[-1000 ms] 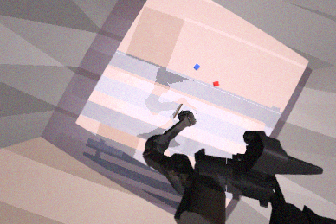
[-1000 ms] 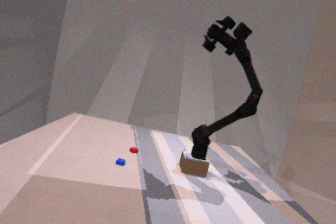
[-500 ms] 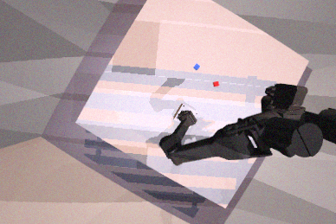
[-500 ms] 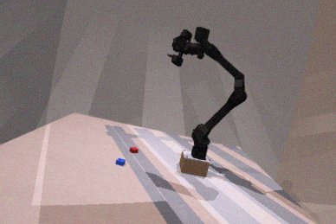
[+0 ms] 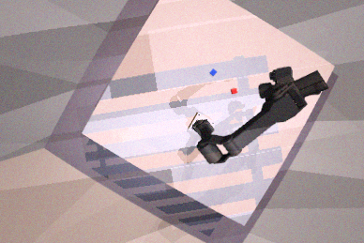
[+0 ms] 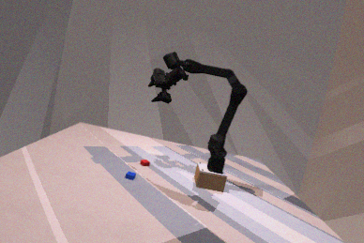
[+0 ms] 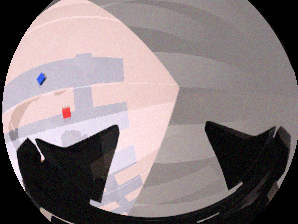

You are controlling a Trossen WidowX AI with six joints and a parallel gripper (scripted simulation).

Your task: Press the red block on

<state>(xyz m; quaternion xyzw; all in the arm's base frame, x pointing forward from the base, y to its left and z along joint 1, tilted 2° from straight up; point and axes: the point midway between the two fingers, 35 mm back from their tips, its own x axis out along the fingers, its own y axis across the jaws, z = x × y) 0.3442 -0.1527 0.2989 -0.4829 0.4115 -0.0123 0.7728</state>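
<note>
red block (image 5: 234, 91) (image 6: 144, 162) (image 7: 66, 113) lies below the raised, bent arm (image 5: 255, 126) (image 6: 233, 102), its tool (image 5: 323, 81) (image 6: 152, 92) (image 7: 164, 128) wide open, empty.

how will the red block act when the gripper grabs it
The red block looks boxy with flat faces, so it probably won't roll. Its low shape in the exterior view suggests it would more likely slide than tip if nudged. It appears small beside the gripper, so likely light.

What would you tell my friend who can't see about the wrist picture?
Below the wide-open, empty black jaws, a small red block and a small blue block sit apart on a pink table, both toward the picture's left. Pale grey shadows stripe the table, and grey floor fills the right side.
</note>
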